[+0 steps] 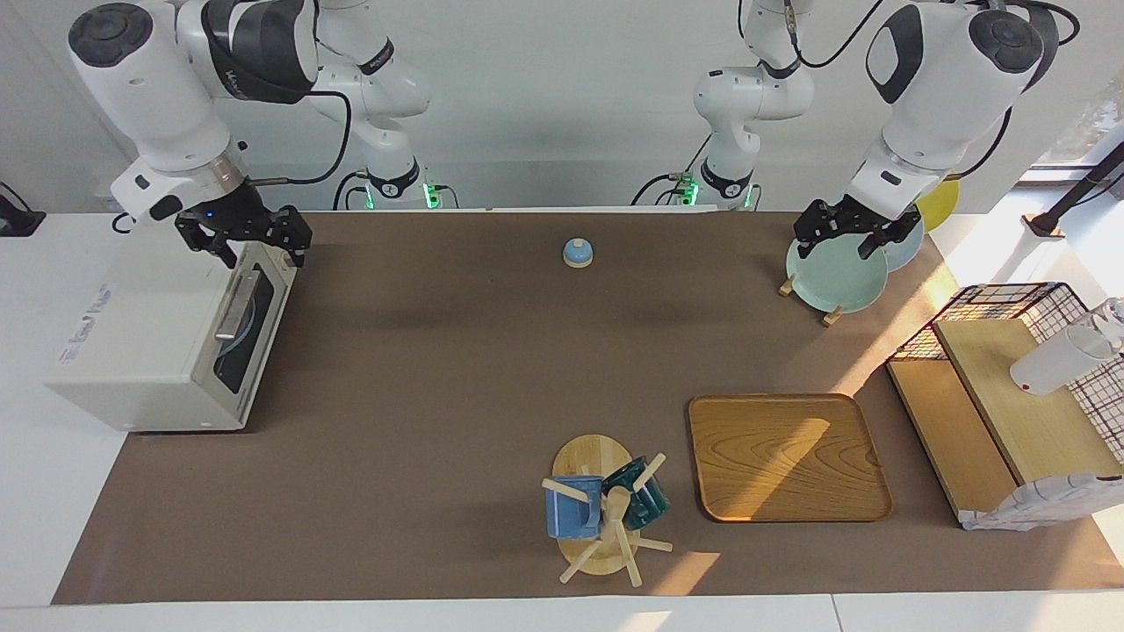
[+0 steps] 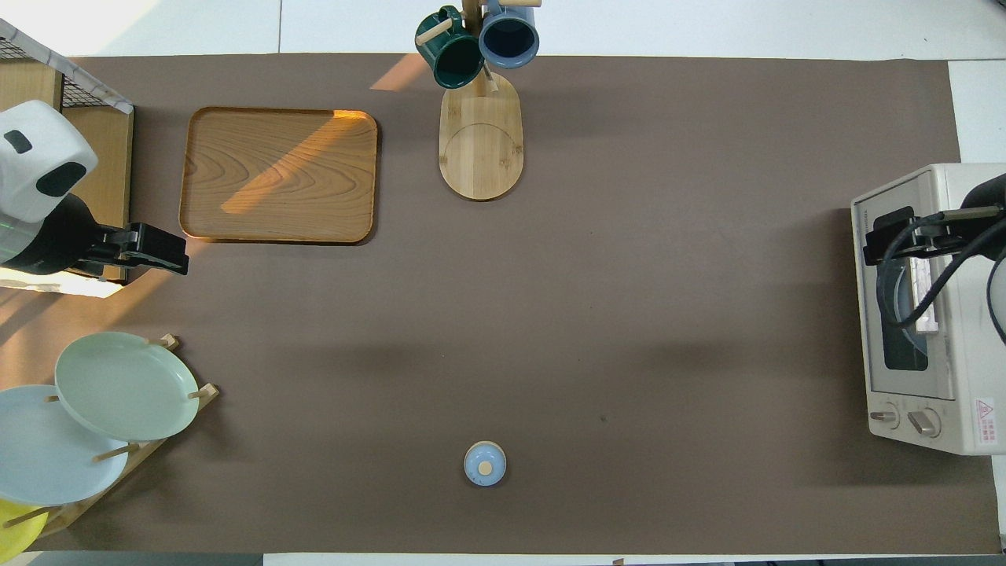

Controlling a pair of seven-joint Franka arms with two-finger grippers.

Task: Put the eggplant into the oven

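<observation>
Matt brown paper-like sheet [image 1: 439, 395] covers the white smooth tabletop [image 1: 35, 527]. Boxy white toaster oven [image 1: 140, 351]: painted metal look, slightly satin, with dark glossy glass door [image 2: 904, 314] and brushed metal bar handle [image 1: 235, 305]. Rounded rectangular wooden tray [image 1: 786, 456], visible grain, low sheen. Oval light wooden mug stand [image 2: 481, 141] with pale wood pegs. Blue mug [image 1: 572, 507] and dark green mug [image 2: 448, 55], glazed glossy ceramic. Pale green plate [image 1: 834, 276], smooth, soft gloss, on a bare wooden rack [image 2: 169, 424]. Black wire basket [image 1: 1019, 303], thin metal. Light wooden shelf boards [image 1: 1019, 412], matt. Arm shells [image 1: 931, 79] glossy white plastic.
</observation>
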